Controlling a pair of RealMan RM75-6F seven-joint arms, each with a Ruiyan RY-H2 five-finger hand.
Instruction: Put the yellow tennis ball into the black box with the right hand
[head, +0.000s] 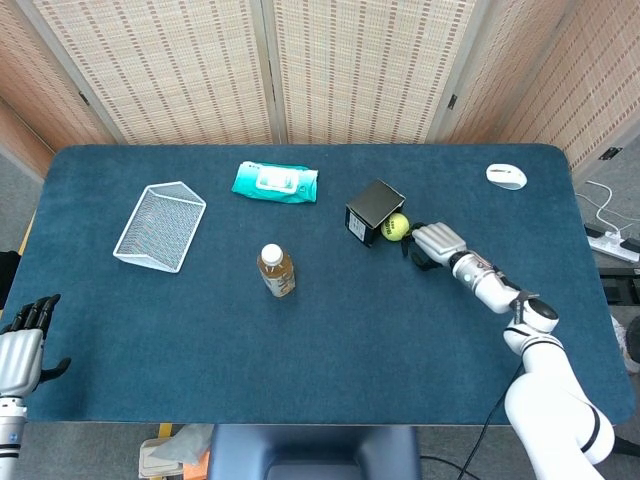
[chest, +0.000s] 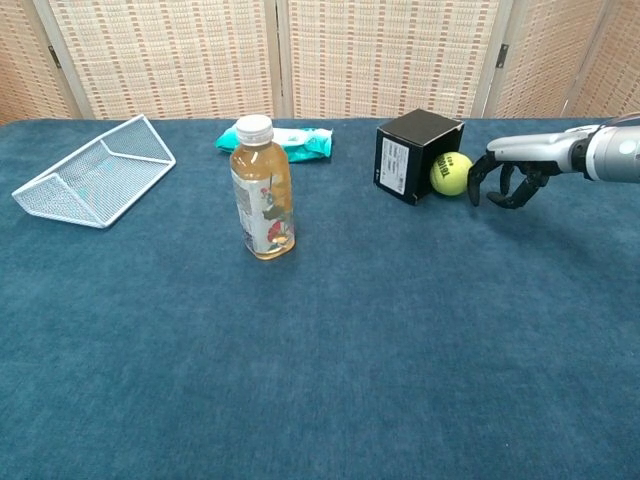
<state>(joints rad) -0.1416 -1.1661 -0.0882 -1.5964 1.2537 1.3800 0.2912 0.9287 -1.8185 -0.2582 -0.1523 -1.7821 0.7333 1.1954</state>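
The yellow tennis ball (head: 398, 226) (chest: 451, 173) lies on the table at the right side of the black box (head: 372, 206) (chest: 408, 152), partly inside its side-facing opening. My right hand (head: 432, 243) (chest: 506, 178) hovers low just right of the ball, palm down, its fingers hanging apart and holding nothing. Whether a fingertip touches the ball is unclear. My left hand (head: 20, 345) rests at the table's near left corner, fingers spread and empty, seen only in the head view.
A bottle of amber drink (head: 276, 270) (chest: 262, 188) stands mid-table. A teal wipes pack (head: 275, 183) lies behind it. A white wire basket (head: 160, 226) lies on its side at the left. A white mouse (head: 506, 176) sits far right.
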